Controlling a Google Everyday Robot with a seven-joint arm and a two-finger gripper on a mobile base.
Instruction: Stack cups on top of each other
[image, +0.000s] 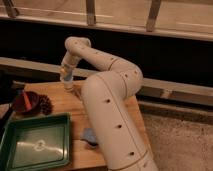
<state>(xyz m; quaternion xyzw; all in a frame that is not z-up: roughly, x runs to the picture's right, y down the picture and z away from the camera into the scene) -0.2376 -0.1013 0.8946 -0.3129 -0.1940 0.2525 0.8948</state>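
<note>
The gripper (68, 85) hangs at the table's (62, 102) far edge; whether its digits are parted or closed on a cup cannot be told. No cup shows clearly. Recommend a vertical, centred descent. Nearby: glossy reddish bowl (26, 102), rigid green tray (37, 145), soft blue piece (90, 136).

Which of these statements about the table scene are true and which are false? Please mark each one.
1. The pincer is at the far edge of the wooden table. True.
2. The green tray lies on the floor. False: it lies on the table's near left part.
3. A reddish-brown bowl stands left of the pincer. True.
4. The bowl sits inside the green tray. False: it stands on the wood behind the tray.
5. A blue piece lies by the arm. True.
</note>
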